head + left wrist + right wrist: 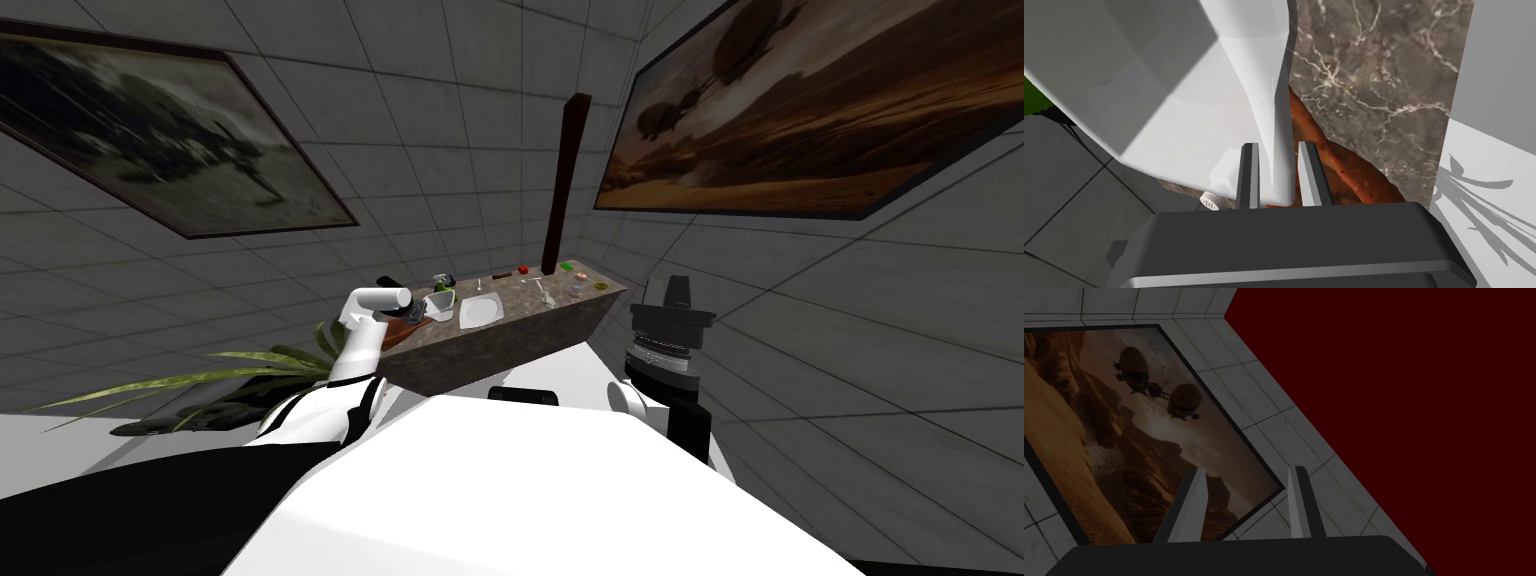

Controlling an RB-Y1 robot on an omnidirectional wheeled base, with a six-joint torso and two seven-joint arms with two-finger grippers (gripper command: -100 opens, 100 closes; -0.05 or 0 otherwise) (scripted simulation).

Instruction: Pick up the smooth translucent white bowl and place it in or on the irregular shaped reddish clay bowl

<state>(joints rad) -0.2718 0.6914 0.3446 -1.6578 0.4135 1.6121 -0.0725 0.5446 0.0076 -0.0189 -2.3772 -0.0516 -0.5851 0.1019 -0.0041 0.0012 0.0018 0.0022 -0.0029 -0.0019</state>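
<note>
1. Firstly, from the head: the left gripper (413, 314) is at the left end of a brown marbled counter (545, 315). The white bowl (440, 303) is right beside it. A sliver of the reddish clay bowl (414, 322) shows under the gripper. A white square dish (478, 312) lies on the counter just to the right of the white bowl. Small red (523, 268) and green (568, 266) items sit near the far end. The right arm (668, 335) is raised beside the counter's right end, well apart from both bowls.

2. Left wrist: the two fingers (1247, 175) are drawn close together and pinch the thin wall of the white bowl between them. The bowl's pale, faceted body spreads out beyond the fingers, and it is tilted. The reddish clay bowl lies on the marbled counter directly behind the gripped wall. Whether the two bowls touch cannot be told. A small white perforated cap (1211, 200) sits near the base of one finger.

3. Right wrist: the right gripper (1248, 469) has its fingers spread apart with nothing between them.
</note>
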